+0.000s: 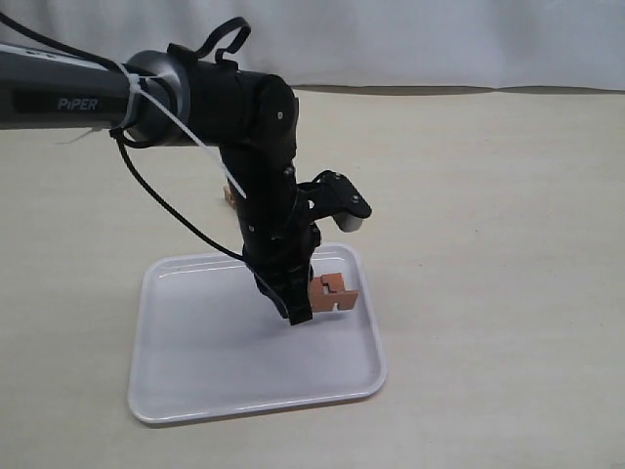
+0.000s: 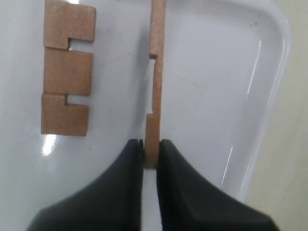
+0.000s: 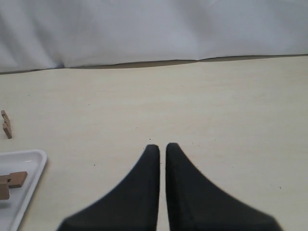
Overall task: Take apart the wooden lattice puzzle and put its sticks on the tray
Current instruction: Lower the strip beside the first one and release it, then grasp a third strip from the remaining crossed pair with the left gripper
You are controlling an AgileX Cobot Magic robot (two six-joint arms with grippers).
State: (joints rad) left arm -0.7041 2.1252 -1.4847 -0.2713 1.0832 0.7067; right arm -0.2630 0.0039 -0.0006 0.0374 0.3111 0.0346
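Clamping one short, flat, reddish-brown wooden bar, the held stick (image 2: 155, 86), by its end, with the black jaws of the left gripper (image 2: 150, 143) pressed tight against both faces. Holding it on edge over the large white glossy plastic tray (image 2: 269, 72), close to a rounded corner of the low rim, with square notches showing along one side. Stretched in from the left of the exterior view, down over the tray's right half, with the notched bar low above the tray floor or touching it; cannot tell which.

Lying flat on the tray floor just beside the held piece and apart from it: a second stick (image 2: 67, 72), also reddish-brown, with its two square notches open toward the clamped one.

Resting on the pale cream desk (image 1: 488, 195) beyond the tray, largely hidden behind the arm in the exterior view: what shows of the small reddish-brown wooden lattice puzzle (image 3: 6, 124), too small to count its pieces.

Hovering over bare desk off to the side of the tray: the right gripper (image 3: 162, 147), black jaws drawn nearly together, with only a thin slit between them and nothing in it.

Closing off the far edge of the desk: a white cloth backdrop (image 3: 144, 29).
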